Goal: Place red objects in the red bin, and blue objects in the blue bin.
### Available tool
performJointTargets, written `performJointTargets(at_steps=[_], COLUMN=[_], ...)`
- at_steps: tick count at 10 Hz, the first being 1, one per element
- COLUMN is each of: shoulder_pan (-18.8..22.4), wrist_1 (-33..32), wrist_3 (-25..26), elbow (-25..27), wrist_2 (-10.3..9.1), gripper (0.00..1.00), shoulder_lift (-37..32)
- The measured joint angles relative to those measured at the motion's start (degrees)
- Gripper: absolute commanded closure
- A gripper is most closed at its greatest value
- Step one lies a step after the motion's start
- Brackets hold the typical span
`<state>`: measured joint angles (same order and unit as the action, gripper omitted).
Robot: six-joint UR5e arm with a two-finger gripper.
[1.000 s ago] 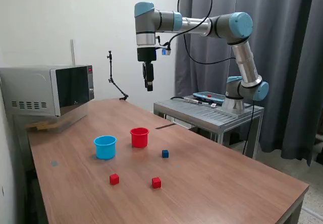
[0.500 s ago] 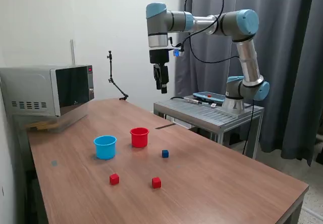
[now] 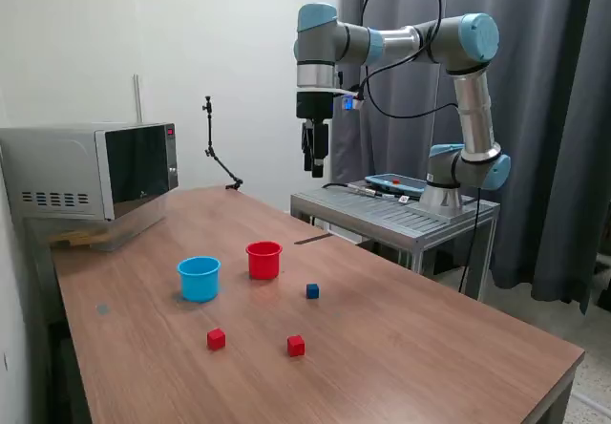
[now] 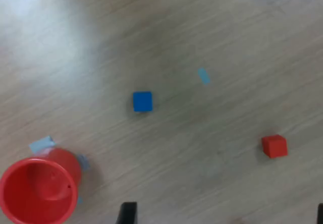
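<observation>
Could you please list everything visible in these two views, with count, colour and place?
Small matte red cubes: two, red, well in from table edge, one toward the exterior view's left, one right.
Small dark blue cube: one visible, right of the cups in the exterior view.
Round red plastic cup: one, mid-table.
Round light-blue plastic cup: one, beside the red cup, on the exterior view's left.
Wooden table: one, brown.
Microwave: one, silver, far corner.
Metal stand: one, grey, behind table.
Curtain: dark grey, background.
Robot arm: one, silver and light blue.
Gripper: one, black, high above table; jaws open.
</observation>
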<state>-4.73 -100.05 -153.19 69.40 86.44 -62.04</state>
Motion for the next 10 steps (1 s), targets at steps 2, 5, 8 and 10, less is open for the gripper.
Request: performJointTargets(at_steps=[2,5,8,10], shoulder_pan=[0.15,0.28,0.29,0.20], wrist_1=[-4.15,-10.34,-16.87,-19.80], wrist_3=[0.76,0.95,-0.15,-1.62], elbow=[3.45,9.16,14.07,16.71], wrist_2=[0.57,1.60,1.71,1.72], gripper=[0.00,0.00,0.00,0.00], shoulder_lift=[-0.63,-1.13,-1.22,-1.24])
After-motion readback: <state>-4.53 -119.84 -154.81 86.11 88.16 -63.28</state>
